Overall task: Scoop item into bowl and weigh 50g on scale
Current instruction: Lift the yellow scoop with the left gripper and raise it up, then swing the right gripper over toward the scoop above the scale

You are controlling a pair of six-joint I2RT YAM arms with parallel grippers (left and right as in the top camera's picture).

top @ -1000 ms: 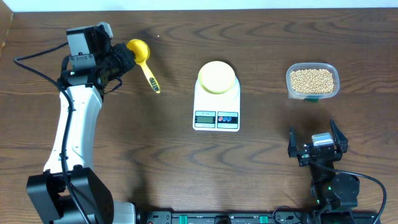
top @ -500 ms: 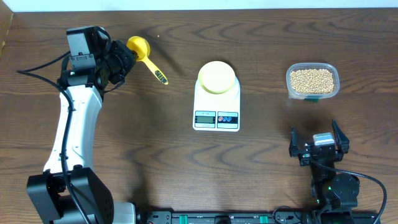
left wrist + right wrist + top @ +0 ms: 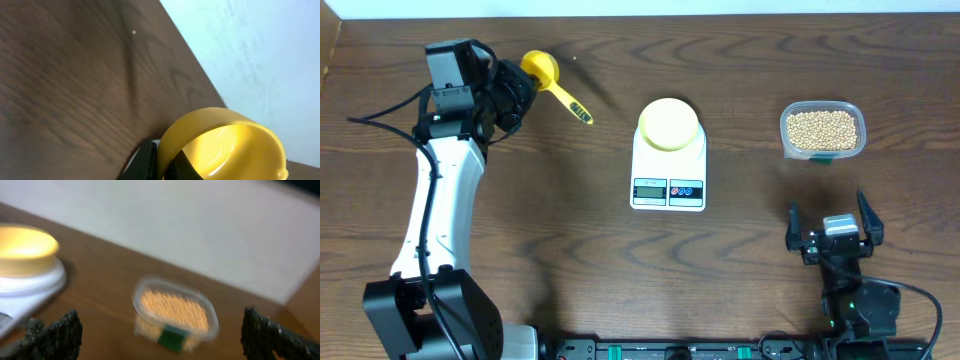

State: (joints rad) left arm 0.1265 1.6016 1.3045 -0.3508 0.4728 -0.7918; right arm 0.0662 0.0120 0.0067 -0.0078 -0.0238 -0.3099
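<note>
My left gripper [image 3: 517, 88] is shut on the rim of the bright-yellow scoop [image 3: 542, 69] at the table's far left. One finger sits inside the cup and one outside, and the handle [image 3: 575, 107] points toward the scale. The left wrist view shows the scoop's cup [image 3: 225, 145] empty, held in the left gripper [image 3: 169, 162]. The pale-yellow bowl [image 3: 669, 124] stands on the white scale [image 3: 668, 186] at centre. Tan beans [image 3: 822, 127] fill a clear tub at the right. My right gripper [image 3: 832, 226] is open near the front edge, empty. In the blurred right wrist view, the right gripper [image 3: 162, 337] faces the beans [image 3: 172, 305].
The clear tub [image 3: 855, 140] carries a green label on its near side [image 3: 172, 336]. The bowl [image 3: 25, 247] and scale [image 3: 37, 282] show at the left of the right wrist view. A single loose speck [image 3: 133, 32] lies on the wood near the table's far edge.
The left gripper has turned the scoop, so its handle has swung up and to the right. The right arm has barely moved, still open.
</note>
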